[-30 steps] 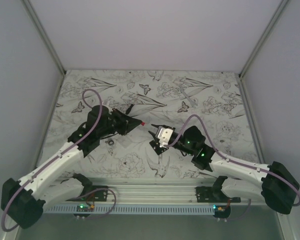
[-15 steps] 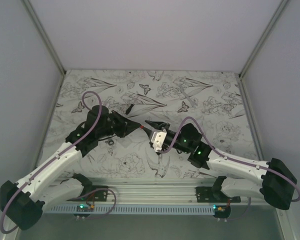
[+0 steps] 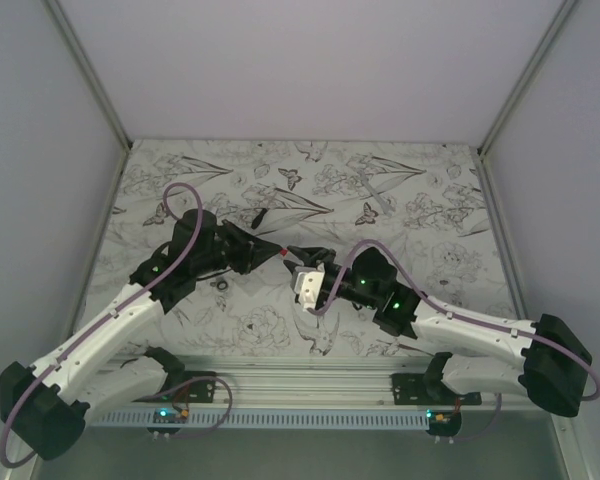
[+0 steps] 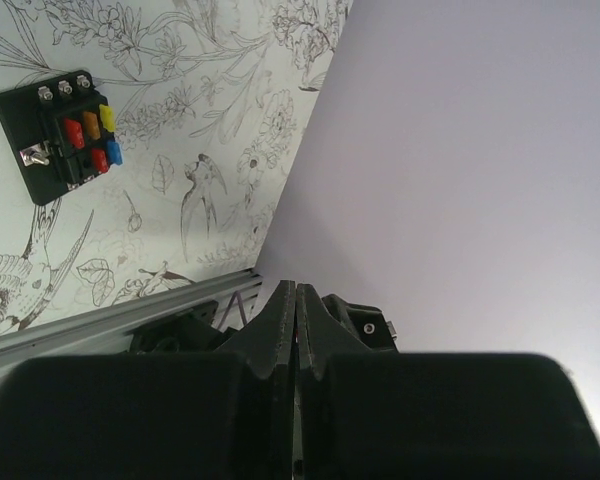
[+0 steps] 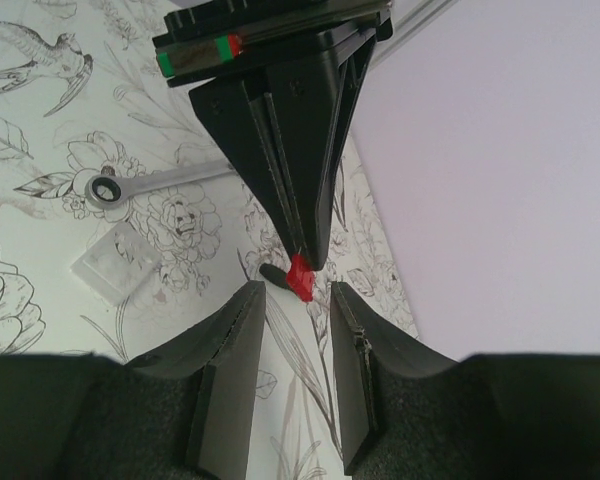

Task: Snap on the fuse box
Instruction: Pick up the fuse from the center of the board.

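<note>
Your fuse box (image 4: 58,135) lies flat on the floral mat (image 4: 210,90), coloured fuses facing up, nothing touching it. Above and apart from the fuse box, the left gripper (image 4: 295,300) pinches a small red fuse (image 5: 300,277) at its tip. The right gripper (image 5: 296,298) faces it, jaws spread, holding nothing.

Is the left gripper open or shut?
Shut. The left gripper shows no gap between its fingers; the right wrist view shows a red piece pinched at their tip.
</note>
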You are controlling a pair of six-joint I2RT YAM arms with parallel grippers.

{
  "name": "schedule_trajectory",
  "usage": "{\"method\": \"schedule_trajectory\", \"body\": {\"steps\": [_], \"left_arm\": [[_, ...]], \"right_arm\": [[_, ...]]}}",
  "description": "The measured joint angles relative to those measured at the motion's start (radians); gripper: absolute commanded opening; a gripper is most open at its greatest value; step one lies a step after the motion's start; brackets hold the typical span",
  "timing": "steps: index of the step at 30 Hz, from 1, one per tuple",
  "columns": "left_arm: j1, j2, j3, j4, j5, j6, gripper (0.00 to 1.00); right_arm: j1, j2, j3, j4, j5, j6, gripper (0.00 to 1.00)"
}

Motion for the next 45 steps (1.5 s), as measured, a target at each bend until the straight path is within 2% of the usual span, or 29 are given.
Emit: {"method": "schedule_trajectory", "body": {"steps": [22, 28, 32, 37, 45], "left_arm": [[-0.001, -0.003, 0.009, -0.003, 0.005, -0.017, 0.00], [-0.001, -0.008, 0.009, -0.007, 0.004, -0.018, 0.01], [-0.001, -0.009, 0.009, -0.011, 0.004, -0.021, 0.15], [-0.001, -0.021, -0.002, -0.006, -0.004, -0.019, 0.33], [-0.001, -0.102, -0.069, -0.073, -0.123, 0.083, 0.47]], "right_arm": [[0.003, 0.042, 0.027, 0.003, 0.000, -0.032, 0.23], [0.003, 0.042, 0.027, 0.005, 0.001, -0.036, 0.12], [0.003, 0.041, 0.029, 0.004, 0.001, -0.037, 0.02], [0.003, 0.041, 0.055, -0.044, 0.012, -0.020, 0.00], [-0.016, 0.051, 0.183, -0.307, 0.035, 0.163, 0.00]]}}
